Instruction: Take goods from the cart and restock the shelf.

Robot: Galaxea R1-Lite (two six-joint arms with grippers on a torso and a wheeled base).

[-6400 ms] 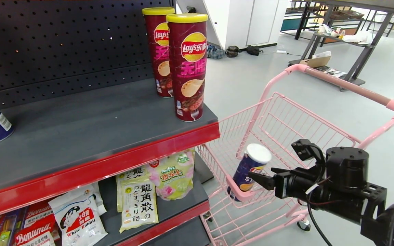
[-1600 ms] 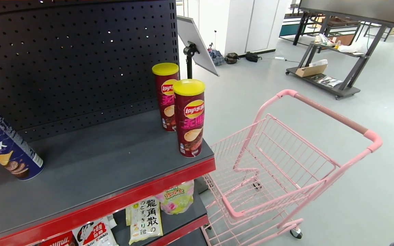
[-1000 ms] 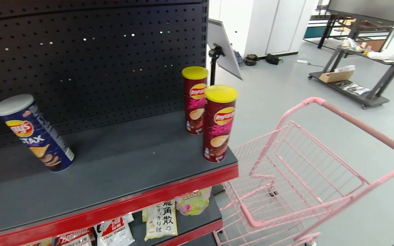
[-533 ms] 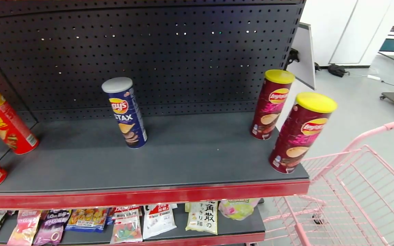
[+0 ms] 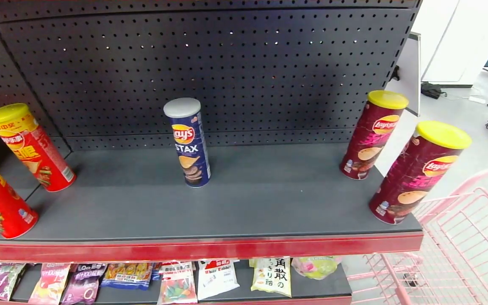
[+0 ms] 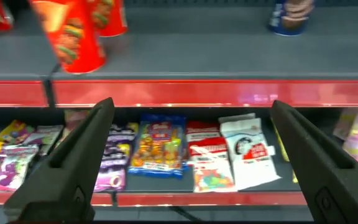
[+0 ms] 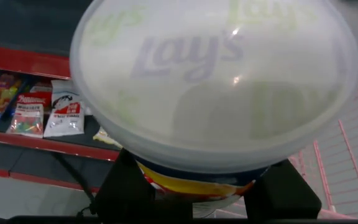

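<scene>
Head view faces the upper shelf (image 5: 269, 203). A lone blue chip can (image 5: 188, 142) stands upright left of centre and toward the pegboard (image 5: 227, 63). Two maroon chip cans (image 5: 373, 134) sit at the shelf's right end, one at the back and one at the front right corner, and two red chip cans (image 5: 30, 146) sit at its left end. Each flavour seems to keep its own file from back to front, so the bare deck in front of the blue can looks like the slot for more of its kind. The pink cart (image 5: 472, 241) stands just past the shelf's right end, close enough to draw stock from. In the right wrist view, the right gripper (image 7: 197, 202) has its jaws closed on the body of a held chip can (image 7: 216, 87). This can is blue with a translucent lid that points up at the camera, so it appears to be carried upright and ready to set down on its base. It is still out by the cart, to the right of the snack bags (image 7: 64, 112) on the lower shelf. In the left wrist view, the left gripper (image 6: 191, 165) has its jaws spread wide with nothing between them. It is about level with the upper shelf's front edge and low enough to be out of the other arm's way.
</scene>
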